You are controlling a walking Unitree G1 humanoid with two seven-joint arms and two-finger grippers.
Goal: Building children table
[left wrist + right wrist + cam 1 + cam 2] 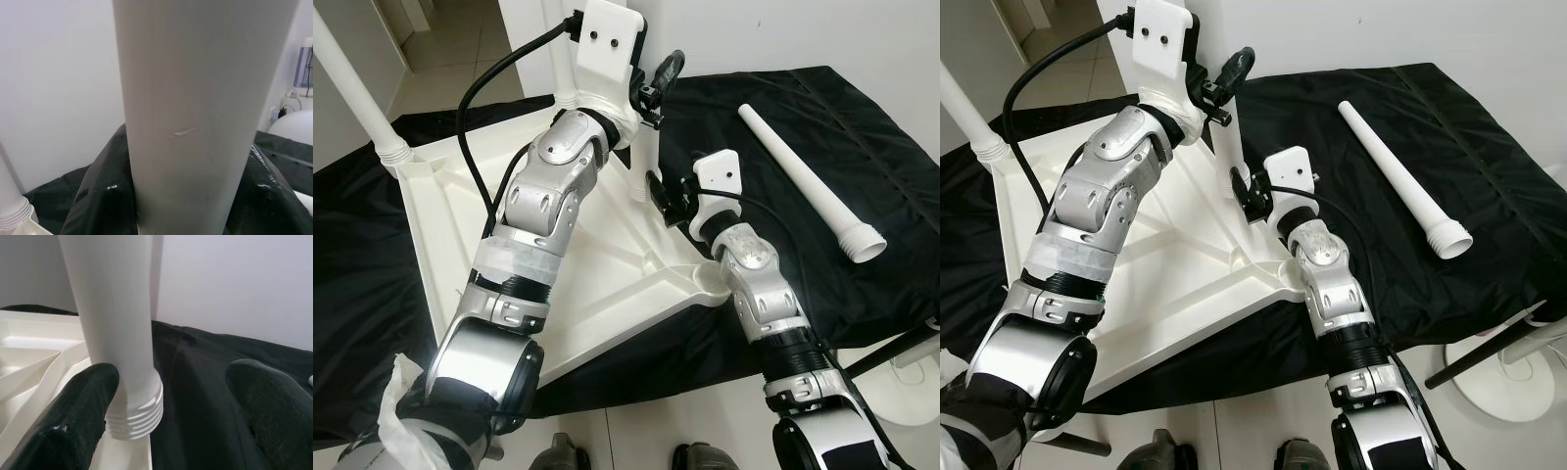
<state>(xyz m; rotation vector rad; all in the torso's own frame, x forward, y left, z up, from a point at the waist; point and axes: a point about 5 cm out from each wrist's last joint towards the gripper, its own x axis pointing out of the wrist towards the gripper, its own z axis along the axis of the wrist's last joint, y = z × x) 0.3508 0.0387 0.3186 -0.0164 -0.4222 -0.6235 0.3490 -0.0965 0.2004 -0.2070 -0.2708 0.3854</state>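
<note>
An upside-down white tabletop (617, 264) lies on a black cloth (862, 117). A white table leg (641, 166) stands upright in its far right corner. My left gripper (656, 88) is raised high on a second leg, upright at the tabletop's right edge, and shut on it; in the left wrist view the leg (195, 112) looms very close. My right gripper (661, 196) is low at the leg's base and open, one finger (73, 411) on each side of the threaded collar (137, 416) without touching it. A third leg (347, 83) stands in the far left corner. A fourth leg (798, 171) lies loose on the cloth to the right.
A white wall rises just behind the cloth. A round white base (1498, 382) and a dark rod (1469, 357) sit on the tiled floor at the near right. My feet are at the cloth's front edge.
</note>
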